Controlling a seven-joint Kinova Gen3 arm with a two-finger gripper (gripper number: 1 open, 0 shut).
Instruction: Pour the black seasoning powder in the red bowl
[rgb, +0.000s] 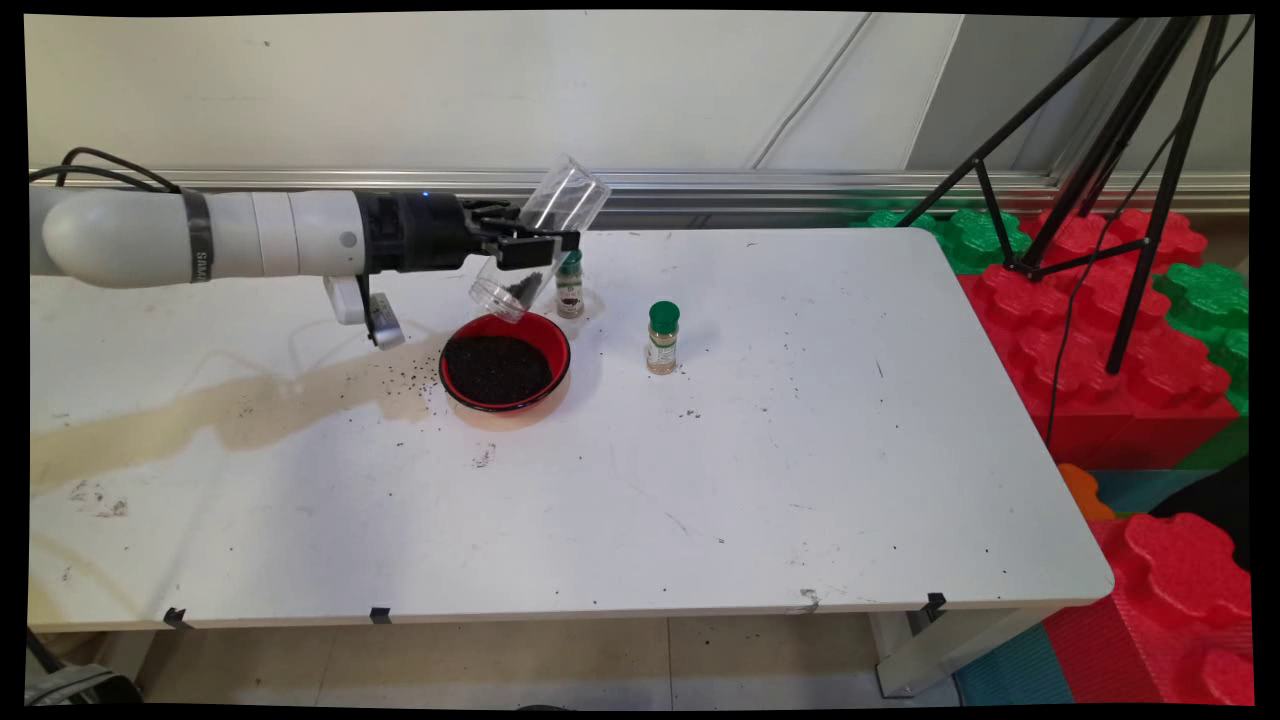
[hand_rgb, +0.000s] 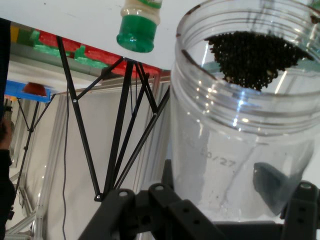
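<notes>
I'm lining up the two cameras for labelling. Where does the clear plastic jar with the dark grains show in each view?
Main view: the clear jar sits upper centre-left, held tilted in the gripper, mouth down over the red bowl.
Hand view: the clear jar fills the right half, grains gathered near its mouth at the top.
Shared landmark: the green-capped spice bottle, right of the bowl in the main view, top centre-left in the hand view.
</notes>
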